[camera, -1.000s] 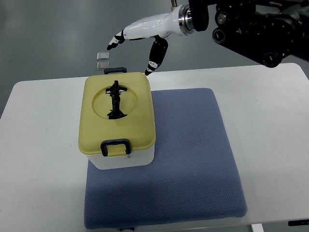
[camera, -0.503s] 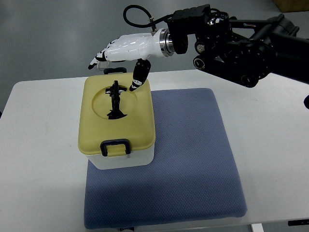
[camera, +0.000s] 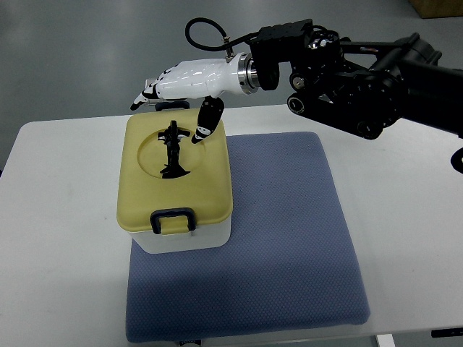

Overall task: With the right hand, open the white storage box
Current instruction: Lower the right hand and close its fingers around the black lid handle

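Note:
A white storage box (camera: 184, 237) with a yellow lid (camera: 175, 172) stands on the left part of a blue mat (camera: 282, 238). The lid is on, with a black folding handle (camera: 173, 149) lying in its round recess and a dark latch (camera: 173, 218) at the near side. My right hand (camera: 181, 83), white with black fingertips, hovers over the lid's far edge, fingers spread and holding nothing. Its thumb (camera: 202, 123) points down near the recess rim. The left arm does not show.
The box and mat sit on a white table (camera: 65, 238). My black right forearm (camera: 347, 65) reaches in from the upper right above the table's far edge. Grey floor lies beyond the table.
My right hand has moved left and toward the box, from beyond the table's far edge to over the lid's far edge. The thumb has come down near the recess. The box has not moved.

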Controlling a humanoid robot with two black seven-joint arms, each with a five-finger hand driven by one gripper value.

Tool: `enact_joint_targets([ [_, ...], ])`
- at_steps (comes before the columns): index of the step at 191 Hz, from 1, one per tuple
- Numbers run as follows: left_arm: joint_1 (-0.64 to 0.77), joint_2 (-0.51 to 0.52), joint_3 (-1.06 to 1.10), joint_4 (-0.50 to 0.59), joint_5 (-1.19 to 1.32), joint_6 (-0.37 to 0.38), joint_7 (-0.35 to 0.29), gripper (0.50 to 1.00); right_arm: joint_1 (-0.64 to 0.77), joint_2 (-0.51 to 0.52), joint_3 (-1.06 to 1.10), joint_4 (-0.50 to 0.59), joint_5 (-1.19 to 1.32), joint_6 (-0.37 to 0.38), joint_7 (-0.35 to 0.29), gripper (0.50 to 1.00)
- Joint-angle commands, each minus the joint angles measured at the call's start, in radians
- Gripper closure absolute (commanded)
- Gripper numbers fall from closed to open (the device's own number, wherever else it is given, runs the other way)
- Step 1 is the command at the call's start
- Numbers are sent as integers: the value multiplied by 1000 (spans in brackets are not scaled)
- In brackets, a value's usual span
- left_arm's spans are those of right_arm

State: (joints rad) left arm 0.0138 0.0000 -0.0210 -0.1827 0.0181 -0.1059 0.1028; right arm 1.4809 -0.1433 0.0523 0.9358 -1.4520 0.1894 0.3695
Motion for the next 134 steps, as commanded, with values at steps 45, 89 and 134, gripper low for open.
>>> enact_joint_targets([
  [45,2,0,0,0,-1,0,0,500,-28,28,0,0,-2,-8,0,581],
  [89,0,0,0,0,-1,2,0,500,-42,36,0,0,4,-47,0,660],
  [134,0,0,0,0,-1,2,0,500,-44,44,0,0,2,-88,0,993],
])
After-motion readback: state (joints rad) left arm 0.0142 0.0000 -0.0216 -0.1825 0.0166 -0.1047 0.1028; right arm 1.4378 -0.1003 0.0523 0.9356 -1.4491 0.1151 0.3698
